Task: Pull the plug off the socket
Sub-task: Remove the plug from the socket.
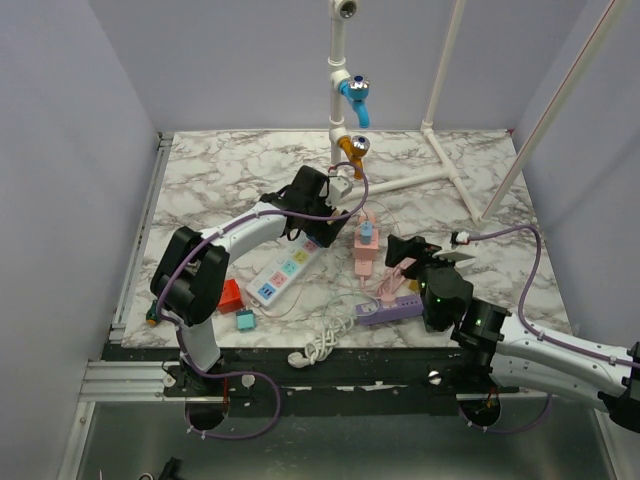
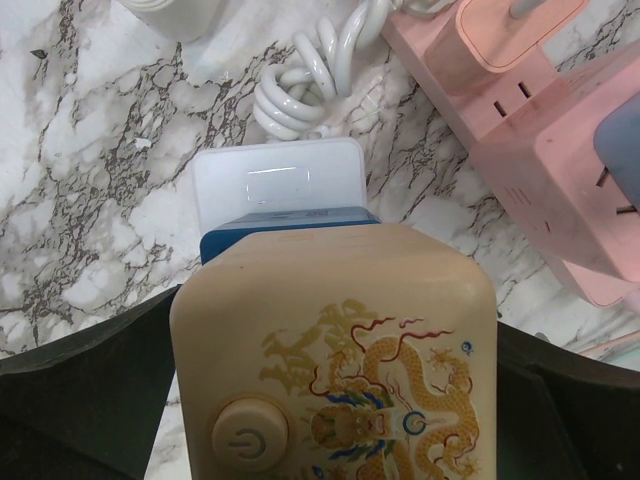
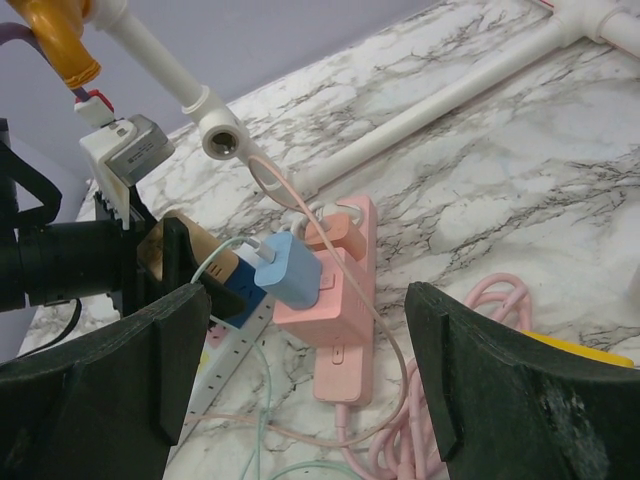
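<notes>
Marble-patterned tabletop (image 1: 220, 170), glossy plastic everywhere. The left gripper (image 2: 332, 310) has its black fingers spread as wide as they go, one on each side of a smooth beige plug adapter (image 2: 335, 330) printed with a gold dragon and a round power button (image 2: 248, 435). I can't tell whether the fingers touch the adapter.

Just past the fingertips, beneath the beige adapter, sit a blue adapter and the end of a white power strip. Beyond it lies a white coiled cable (image 2: 310, 80).

The right gripper (image 3: 310, 295) is spread wide too, with nothing in its grasp. Straight ahead, framed between its fingers, lies a pink power strip (image 3: 340, 340). A light-blue plug (image 3: 290, 270) is seated in it, with a pink plug (image 3: 335, 232) just behind. Thin cords loop across the strip, a pink cable (image 3: 490, 300) curls by the right finger, and white PVC pipe (image 3: 420, 120) runs beyond.
</notes>
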